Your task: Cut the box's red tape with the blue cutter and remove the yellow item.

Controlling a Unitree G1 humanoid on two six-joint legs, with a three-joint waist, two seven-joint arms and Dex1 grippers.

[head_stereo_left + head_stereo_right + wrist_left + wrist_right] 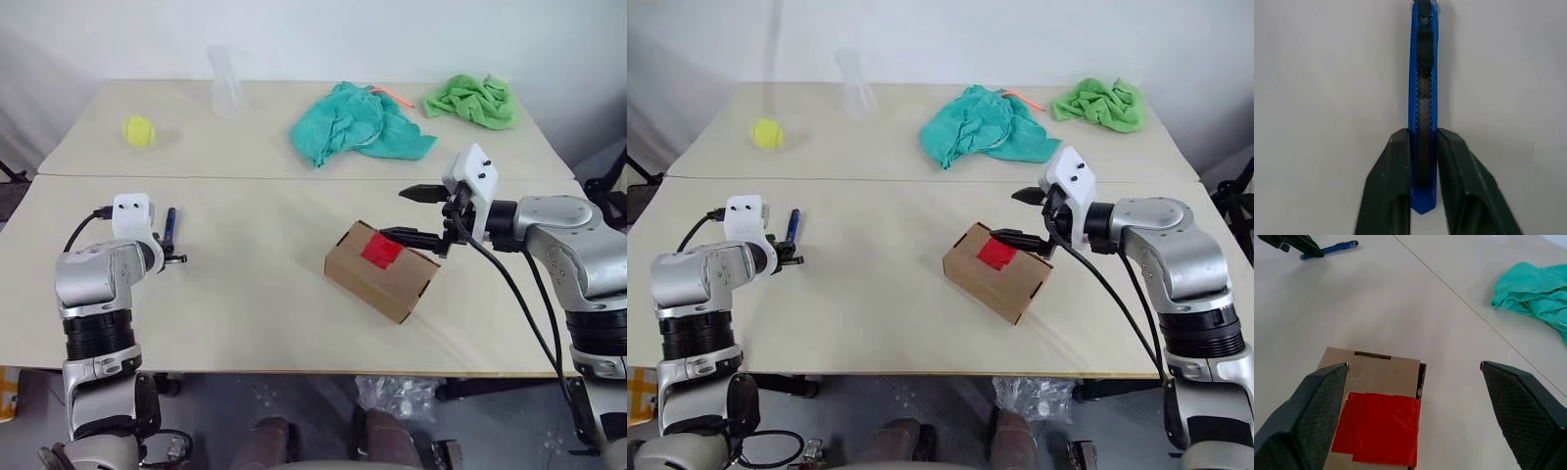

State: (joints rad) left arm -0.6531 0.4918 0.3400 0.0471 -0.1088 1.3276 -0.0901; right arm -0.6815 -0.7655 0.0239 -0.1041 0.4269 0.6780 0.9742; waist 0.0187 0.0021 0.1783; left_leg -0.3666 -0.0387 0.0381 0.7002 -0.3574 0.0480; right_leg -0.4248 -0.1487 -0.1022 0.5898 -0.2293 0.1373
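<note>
The blue cutter (1422, 98) lies flat on the table at the left, pointing away from me, and my left gripper (1422, 134) is shut on its near end, one finger pressed to each side. In the head views the cutter (170, 223) shows just beyond that gripper (168, 257). The brown box (392, 284) sits closed at centre right with the red tape (382, 251) across its top. My right gripper (397, 213) hovers open over the box's far right corner, its fingers (1317, 401) spread wide above the tape (1378, 428). The yellow item is at the far left.
A yellow-green tennis ball (139, 130) rests at the far left. A clear plastic cup (226, 83) stands at the back. A teal cloth (358, 122), a green cloth (475, 100) and a thin orange stick (392, 96) lie at the far right.
</note>
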